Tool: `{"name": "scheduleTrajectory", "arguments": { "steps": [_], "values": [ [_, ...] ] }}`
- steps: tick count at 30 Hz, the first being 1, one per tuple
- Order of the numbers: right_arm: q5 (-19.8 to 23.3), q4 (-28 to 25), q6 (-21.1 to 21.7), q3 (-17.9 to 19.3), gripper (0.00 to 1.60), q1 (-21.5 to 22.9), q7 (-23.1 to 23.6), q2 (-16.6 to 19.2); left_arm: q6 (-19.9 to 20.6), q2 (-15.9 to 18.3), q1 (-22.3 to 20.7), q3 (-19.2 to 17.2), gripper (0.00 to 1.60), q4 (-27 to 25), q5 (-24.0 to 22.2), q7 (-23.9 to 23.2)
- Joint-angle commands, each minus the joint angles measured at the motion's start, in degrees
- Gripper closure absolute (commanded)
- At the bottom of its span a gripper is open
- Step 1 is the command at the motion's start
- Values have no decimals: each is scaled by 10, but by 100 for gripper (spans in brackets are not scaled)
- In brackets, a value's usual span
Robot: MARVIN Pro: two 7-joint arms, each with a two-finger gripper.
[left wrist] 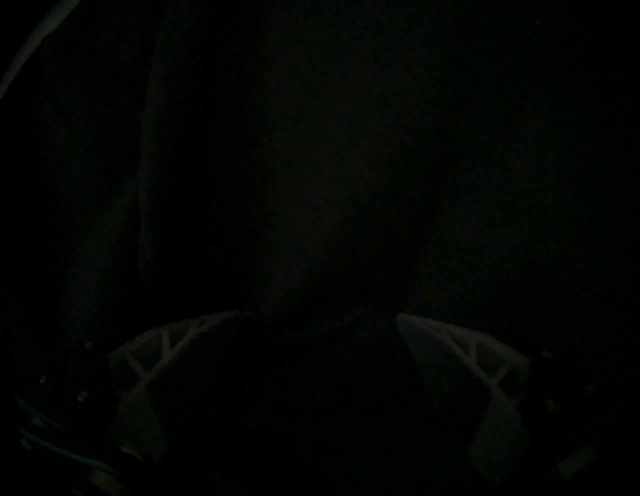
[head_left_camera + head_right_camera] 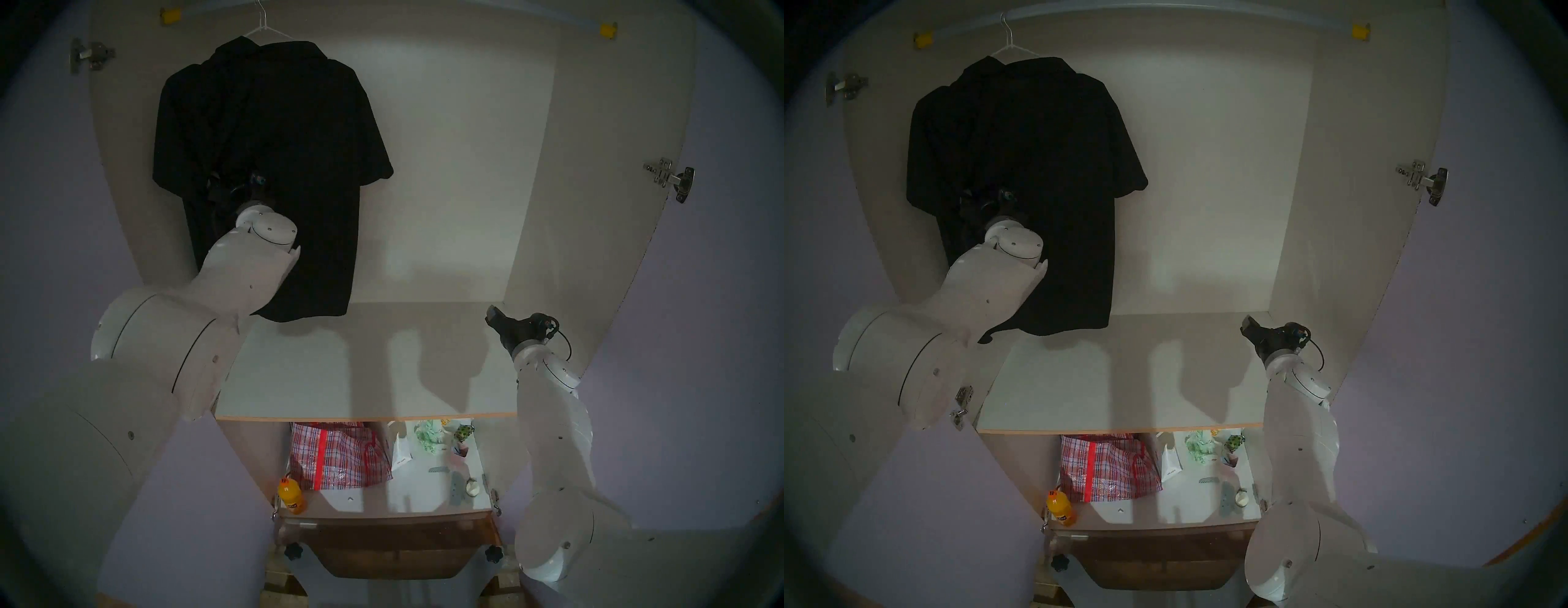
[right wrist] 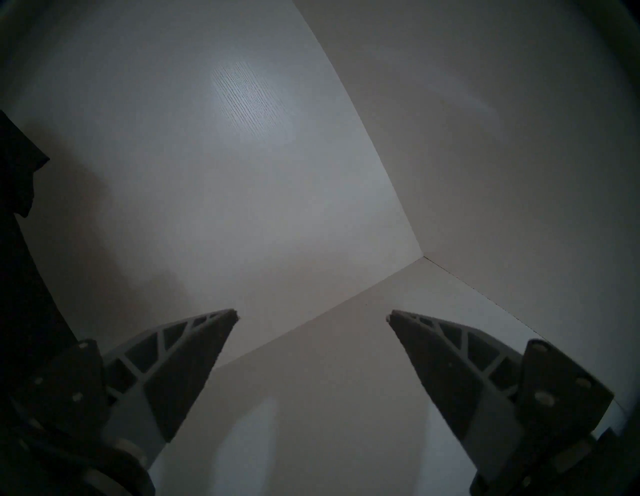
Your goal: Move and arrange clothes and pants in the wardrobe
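Inside the wardrobe (image 2: 466,170), we see the black shirt (image 2: 271,170) hanging from the rail's left end on its hanger (image 2: 265,29), our left gripper (image 1: 317,315) spread against its fabric, grip unclear, our right gripper (image 3: 311,315) open, empty, right of it.
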Motion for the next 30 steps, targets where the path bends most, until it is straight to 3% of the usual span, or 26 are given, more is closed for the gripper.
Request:
{"name": "scheduleTrajectory", "arguments": {
  "steps": [1,6,8,11,15,17,21,23,24,26,30],
  "values": [
    [2,-12,-3,-2,0,15,2,1,-21,21,2,28,0,-59,29,-21],
    [1,-12,-3,-2,0,15,2,2,-24,65,51,93,0,-134,68,-46],
    [1,-12,-3,-2,0,15,2,2,-11,113,93,125,0,-213,83,-64],
    [2,-13,-3,-2,0,15,2,1,-3,136,111,150,0,-233,103,-71],
    [2,-13,-3,-2,0,15,2,1,46,183,145,168,0,-306,107,-108],
    [2,-14,-3,-2,0,15,2,1,102,219,164,187,0,-363,102,-145],
    [2,-14,-3,-2,0,14,2,1,145,254,181,204,0,-421,106,-189],
    [2,-14,-3,-2,0,14,2,1,193,278,197,210,0,-467,113,-223],
    [2,-14,-3,-2,0,14,2,1,193,278,197,210,0,-467,113,-223],
    [2,-15,-2,-2,0,14,3,1,236,286,216,198,0,-497,91,-242],
    [2,-16,-2,-2,0,14,2,1,285,279,261,149,0,-524,42,-232]
  ]
}}
